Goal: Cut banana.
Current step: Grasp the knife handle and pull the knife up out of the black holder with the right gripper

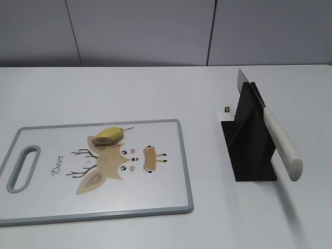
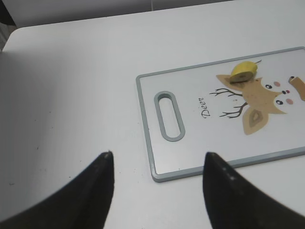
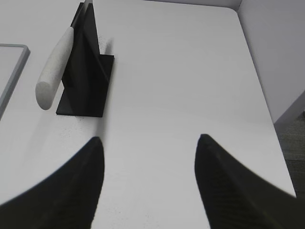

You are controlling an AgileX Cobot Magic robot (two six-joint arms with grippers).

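A short yellow banana piece (image 1: 108, 136) with its stem lies on a white cutting board (image 1: 155, 192) with a grey rim and a deer drawing; both also show in the left wrist view, banana (image 2: 244, 71) and board (image 2: 200, 148). A knife with a white handle (image 1: 281, 142) rests in a black stand (image 1: 249, 140), blade up; it also shows in the right wrist view (image 3: 55, 71). My left gripper (image 2: 157, 164) is open and empty above the board's near corner. My right gripper (image 3: 148, 145) is open and empty, right of the stand (image 3: 88, 71). Neither gripper shows in the exterior view.
A small dark object (image 1: 227, 109) lies on the white table behind the stand. The table's right edge and corner (image 3: 238, 9) are near the right gripper. A grey wall stands behind the table.
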